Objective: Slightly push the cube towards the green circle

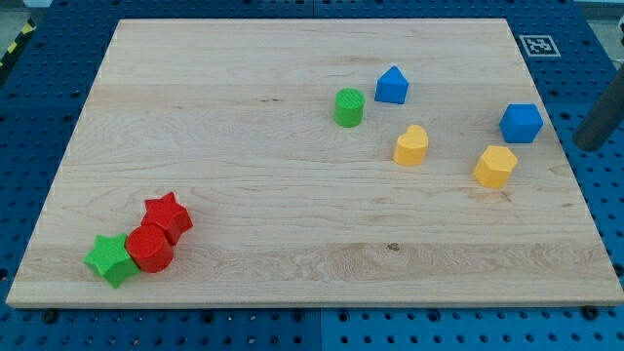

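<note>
I am looking down at the wooden board (pixel 292 195) lying on a blue pegboard table (pixel 39 107). My rod is coming in from the view's right edge, and my tip (pixel 588 144) is sitting just off the board's right side, over the blue table. There is no gripper on this arm, so nothing is spreading or pinching; the rod is simply standing clear of every block.

The blue cube (pixel 522 123) is resting near the board's right edge, a little to the view's left of my tip and apart from it. The green circle (pixel 349 107) is standing well to the view's left of the cube, in the upper middle of the board. Between them, nearer the circle, a blue house-shaped block (pixel 392 86) is sitting just to the circle's upper right. A yellow block (pixel 410 145) is lying below that one, and a second yellow block (pixel 495 166) is lying just below and left of the cube.

Far away at the view's bottom left, a green star (pixel 110 259), a red round block (pixel 149 248) and a red star (pixel 168 216) are huddling together, touching.
</note>
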Motion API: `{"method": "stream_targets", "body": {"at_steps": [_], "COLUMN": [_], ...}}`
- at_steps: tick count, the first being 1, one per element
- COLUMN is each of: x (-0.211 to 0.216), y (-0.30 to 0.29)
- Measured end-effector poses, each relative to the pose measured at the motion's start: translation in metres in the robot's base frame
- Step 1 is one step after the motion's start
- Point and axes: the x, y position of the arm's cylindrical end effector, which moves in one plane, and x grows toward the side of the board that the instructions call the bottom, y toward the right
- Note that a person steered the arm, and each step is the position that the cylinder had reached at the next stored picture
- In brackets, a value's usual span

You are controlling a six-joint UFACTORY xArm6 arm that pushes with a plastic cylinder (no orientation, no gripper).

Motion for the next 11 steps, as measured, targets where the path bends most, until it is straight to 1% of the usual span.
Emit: {"method": "stream_targets", "body": {"at_steps": [1,3,4,5,6,7,8,9,10,11], "x": [0.009,0.001,0.001,-0.008,-0.025,-0.021,0.022,0.022,0.009,-0.002], "y": [-0.013,-0.043,-0.07,-0.091,-0.099,-0.106,-0.091,-0.05,-0.026,-0.026]}}
